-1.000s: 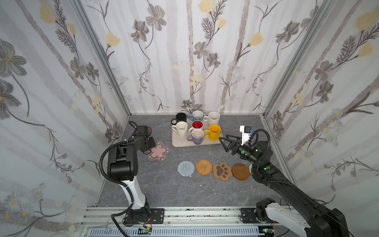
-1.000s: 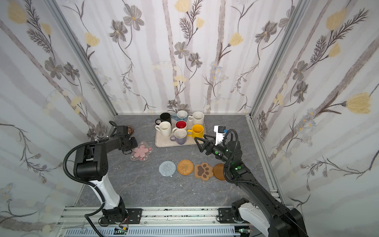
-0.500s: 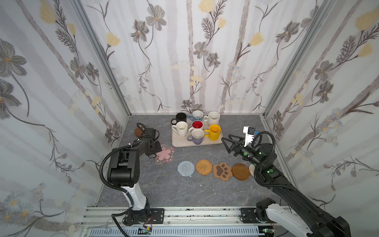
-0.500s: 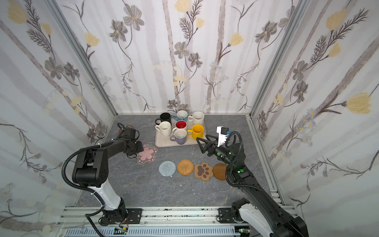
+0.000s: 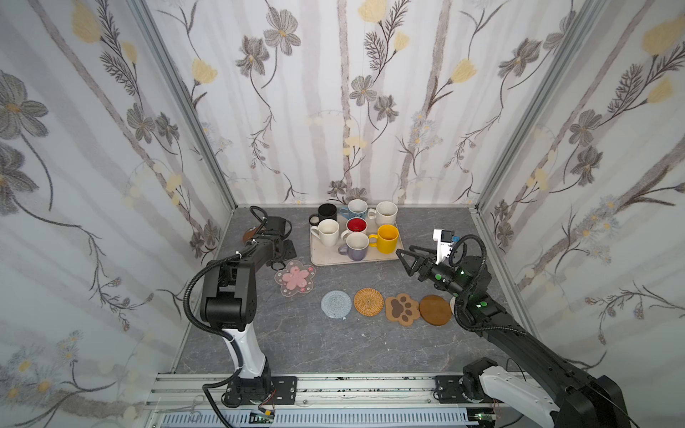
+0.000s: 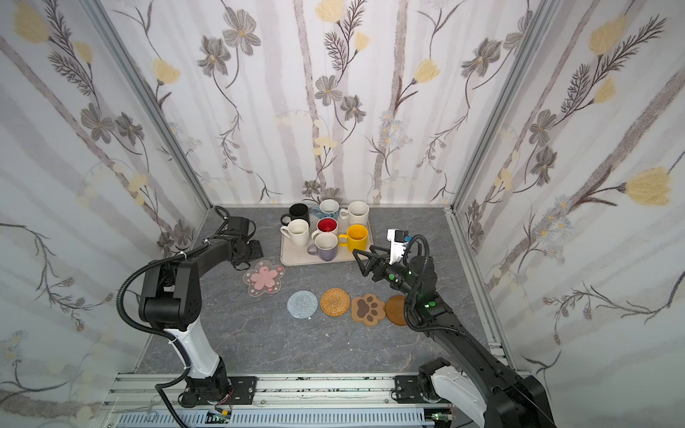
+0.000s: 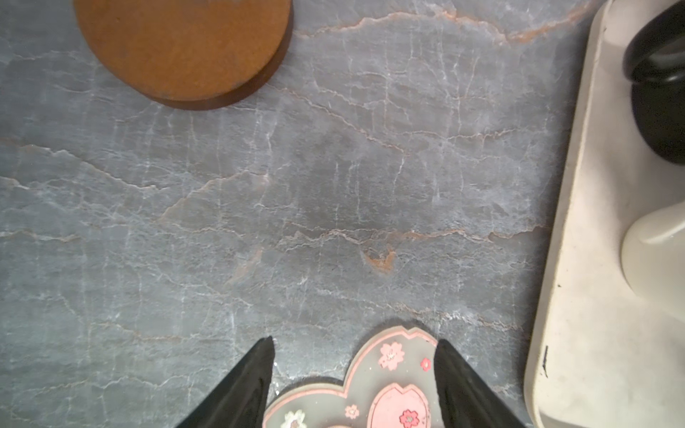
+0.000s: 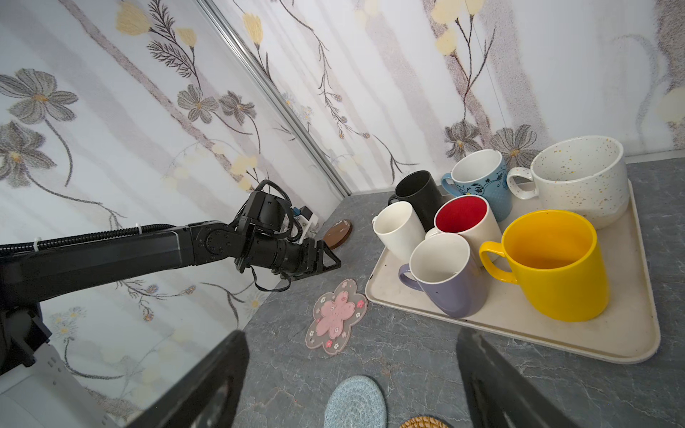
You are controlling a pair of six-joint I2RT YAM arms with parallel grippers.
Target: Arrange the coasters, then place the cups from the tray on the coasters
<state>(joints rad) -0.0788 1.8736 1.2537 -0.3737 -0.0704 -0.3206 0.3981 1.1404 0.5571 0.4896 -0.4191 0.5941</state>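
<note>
The cream rectangular tray with rounded corners (image 5: 319, 259) sits at the back middle of the grey marbled table (image 5: 296, 344). Its long axis runs left to right in both top views. Seven mugs stand upright on it. A black mug (image 5: 328, 212), a blue-and-white patterned mug (image 5: 356, 207) and a speckled white mug (image 5: 386, 212) line the back. A plain white mug (image 5: 328, 230), a white mug with red inside (image 5: 356, 224) and a yellow mug (image 5: 387, 238) fill the middle, and a lavender mug (image 5: 357, 247) stands alone at the front. Every handle that shows points toward the left of the top views.

Seven coasters can be counted, all flat on the table. Five lie close together in a left-to-right row in front of the tray: a grey-blue crochet round (image 5: 336, 304), a tan rattan round (image 5: 369, 302), a brown paw-shaped mat (image 5: 402, 309), a brown wooden disc (image 5: 435, 310) and a pale one partly hidden behind the right arm. A pink blossom mat (image 5: 295, 278) lies off the tray's front left corner. A second brown wooden disc (image 7: 181, 48) lies by the left wall.

The left end effector (image 7: 354, 340) hangs just above the table at the blossom mat's back edge, fingers apart, gripping nothing. The right end effector (image 5: 404, 255) points at the tray's front right corner, near the yellow mug, with its fingers spread wide and empty.
</note>
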